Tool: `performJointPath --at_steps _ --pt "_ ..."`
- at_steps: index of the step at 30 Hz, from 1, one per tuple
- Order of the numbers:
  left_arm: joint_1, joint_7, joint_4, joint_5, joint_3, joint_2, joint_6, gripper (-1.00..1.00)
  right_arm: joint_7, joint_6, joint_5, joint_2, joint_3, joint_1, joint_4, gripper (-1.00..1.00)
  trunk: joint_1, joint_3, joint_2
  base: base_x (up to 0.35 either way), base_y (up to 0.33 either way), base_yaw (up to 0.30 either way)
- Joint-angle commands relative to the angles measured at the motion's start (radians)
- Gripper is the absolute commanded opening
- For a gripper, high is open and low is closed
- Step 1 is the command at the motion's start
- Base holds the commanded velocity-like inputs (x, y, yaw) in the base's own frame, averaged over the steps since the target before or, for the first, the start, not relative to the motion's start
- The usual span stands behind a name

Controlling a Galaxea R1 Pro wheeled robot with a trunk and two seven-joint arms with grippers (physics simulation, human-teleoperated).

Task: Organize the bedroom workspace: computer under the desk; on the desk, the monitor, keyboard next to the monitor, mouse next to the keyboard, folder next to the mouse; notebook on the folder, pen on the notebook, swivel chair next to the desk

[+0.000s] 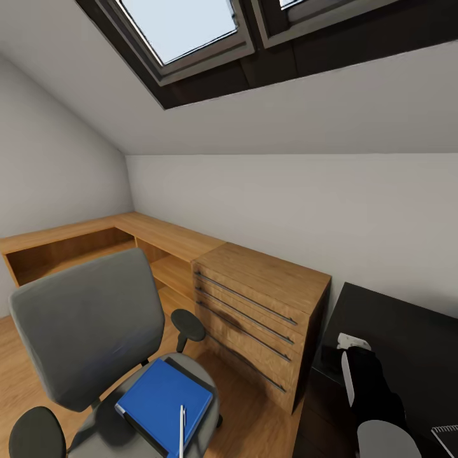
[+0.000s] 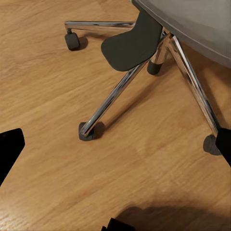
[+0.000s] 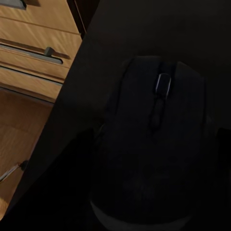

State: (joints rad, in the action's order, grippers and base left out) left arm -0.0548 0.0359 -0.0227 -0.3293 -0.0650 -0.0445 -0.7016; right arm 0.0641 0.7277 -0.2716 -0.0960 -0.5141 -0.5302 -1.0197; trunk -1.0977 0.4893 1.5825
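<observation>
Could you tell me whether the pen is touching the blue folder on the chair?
Touching: in the head view the pen lies flat across the folder, with no gap visible.

The robot's right arm (image 1: 372,388) is cased in glossy black with a narrow white strip along one side, a small white block at its far end and a rounded pale grey shell nearest the head. In the left wrist view, the gripper's fingers (image 2: 8,149) are plain, flat black.
</observation>
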Motion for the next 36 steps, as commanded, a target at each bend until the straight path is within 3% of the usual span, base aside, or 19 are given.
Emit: performJointPath --at_steps 1,12,36 --pt "-0.001 0.004 0.001 0.001 -0.007 0.001 -0.002 1.00 0.005 0.004 -0.005 -0.001 -0.004 -0.001 0.006 -1.00 0.000 0.001 0.000 0.000 0.000 0.000" --pt "0.000 0.003 0.001 0.001 -0.007 0.004 -0.003 1.00 0.005 0.004 -0.006 -0.001 -0.004 -0.001 0.004 -1.00 0.000 0.001 0.000 0.000 0.000 0.000" --pt "0.000 0.004 0.000 0.002 -0.009 0.005 0.000 1.00 0.025 -0.005 -0.001 -0.001 -0.006 -0.001 -0.044 -1.00 0.092 -0.074 -0.168 0.000 0.000 0.000"
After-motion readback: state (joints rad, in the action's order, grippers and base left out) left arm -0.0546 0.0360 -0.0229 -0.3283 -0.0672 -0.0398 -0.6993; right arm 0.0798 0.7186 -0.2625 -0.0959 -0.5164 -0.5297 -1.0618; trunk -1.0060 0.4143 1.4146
